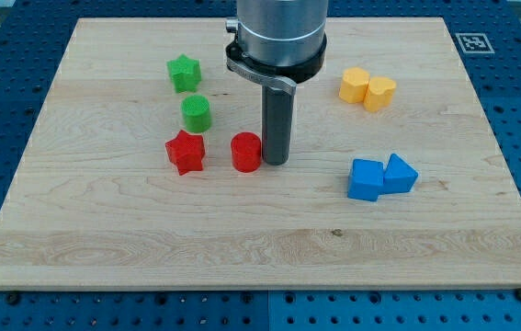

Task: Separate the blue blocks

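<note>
A blue cube [366,179] and a blue triangular block [400,174] sit touching each other at the view's right of the wooden board [260,248]. My tip [274,162] stands well to their left, touching the right side of a red cylinder [246,153]. The rod rises from the tip up to the arm's grey body at the view's top.
A red star [186,152] lies left of the red cylinder. A green cylinder [196,113] and a green star [184,73] lie above it. Two yellow blocks [368,88] sit together at the upper right.
</note>
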